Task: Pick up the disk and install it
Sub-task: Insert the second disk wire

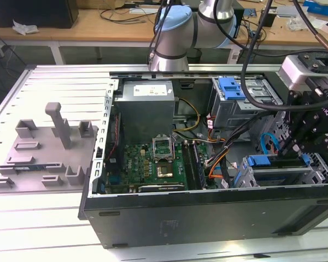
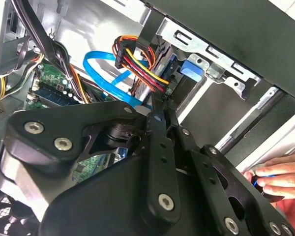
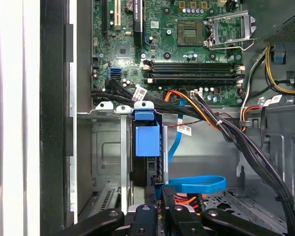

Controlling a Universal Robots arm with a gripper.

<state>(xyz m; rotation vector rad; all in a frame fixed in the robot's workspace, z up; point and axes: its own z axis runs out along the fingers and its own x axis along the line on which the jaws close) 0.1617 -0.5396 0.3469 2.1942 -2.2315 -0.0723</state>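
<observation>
I am holding the gripper low inside the open computer case, its narrowed fingers pinching the disk by its rear edge, so the drive stands edgewise in the metal bay directly ahead.

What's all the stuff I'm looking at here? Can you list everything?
Computer case: one, black, open, lying on the metal table.
Table: one, pale metal, slatted.
Motherboard: one, green, inside the case.
Power supply: one, grey, above the motherboard in the exterior view.
Disk: one, blue carrier, seated in the drive bay by the gripper.
Blue bracket: one, on the metal drive cage.
Data cable: one, blue, flat, looped near the bay.
Fixture plate: one, grey, at the exterior view's left.
Hand: one, at the case edge.
Arm: one, pale blue and silver.
Gripper: one, black, at the disk.
</observation>
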